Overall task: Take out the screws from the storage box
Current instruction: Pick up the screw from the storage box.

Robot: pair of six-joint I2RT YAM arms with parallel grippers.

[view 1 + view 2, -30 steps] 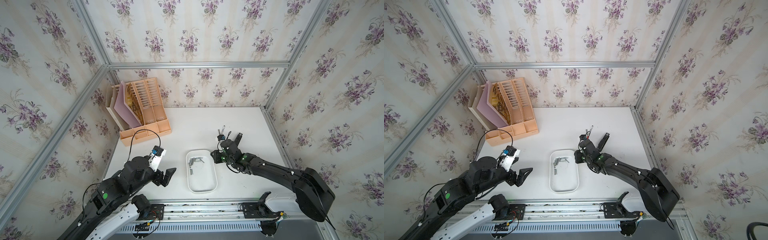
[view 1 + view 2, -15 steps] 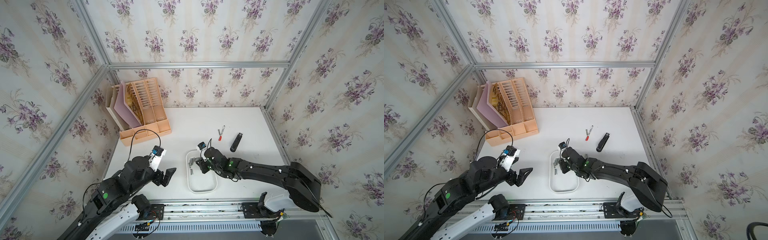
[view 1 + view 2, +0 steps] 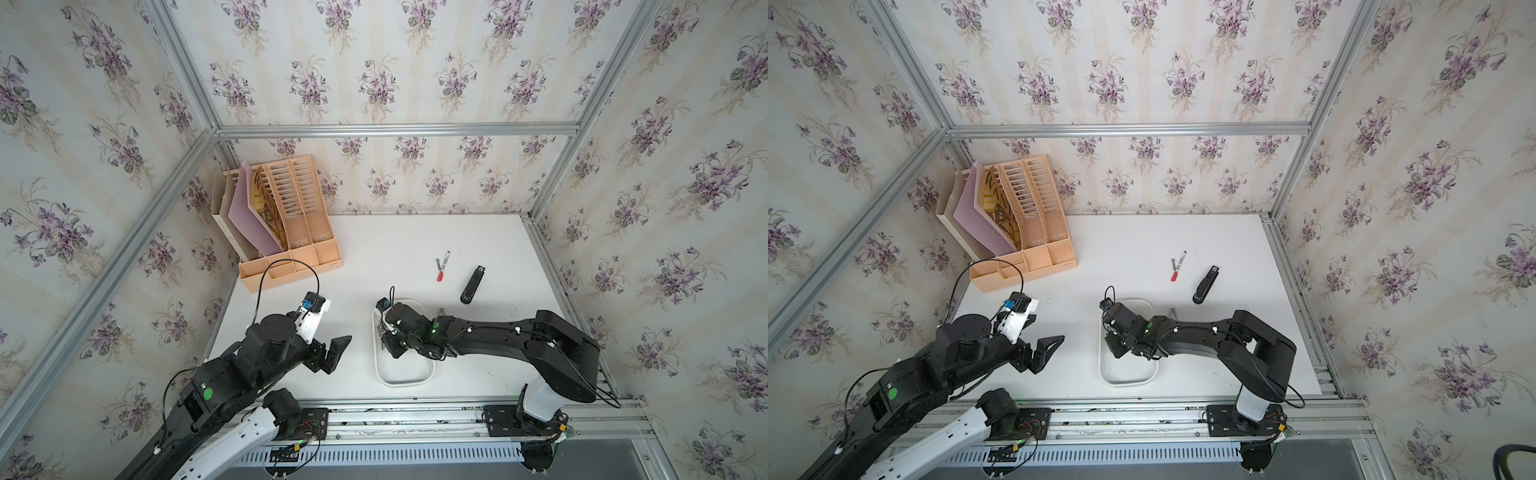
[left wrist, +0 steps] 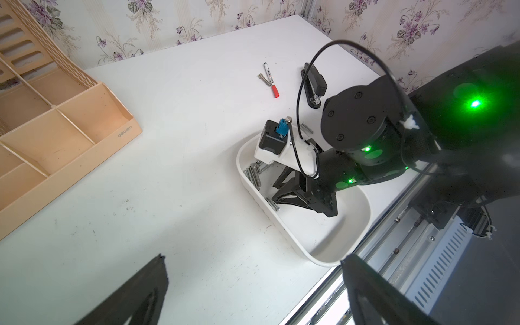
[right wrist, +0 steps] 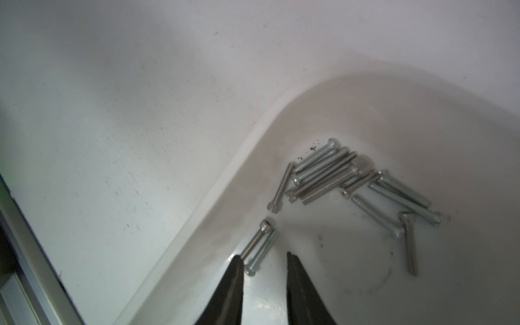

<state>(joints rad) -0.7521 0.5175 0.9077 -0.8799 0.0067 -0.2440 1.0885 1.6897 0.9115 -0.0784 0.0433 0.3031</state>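
Note:
The storage box is a shallow white tray near the table's front edge. My right gripper reaches down inside it, jaws open a finger's width with nothing gripped. In the right wrist view its fingertips stand by the box wall, at the ends of two screws lying side by side. Several more screws lie heaped in the box corner. One screw lies on the table beside the marker, another just right of the box. My left gripper hangs open left of the box, holding nothing.
A red-and-white marker and a black stapler lie on the table behind the box, to its right. A peach file organizer stands at the back left. The metal rail runs along the front edge.
My right gripper has swung from the marker area at the back right to the box and dropped into it beside the screws. The left arm has not moved.

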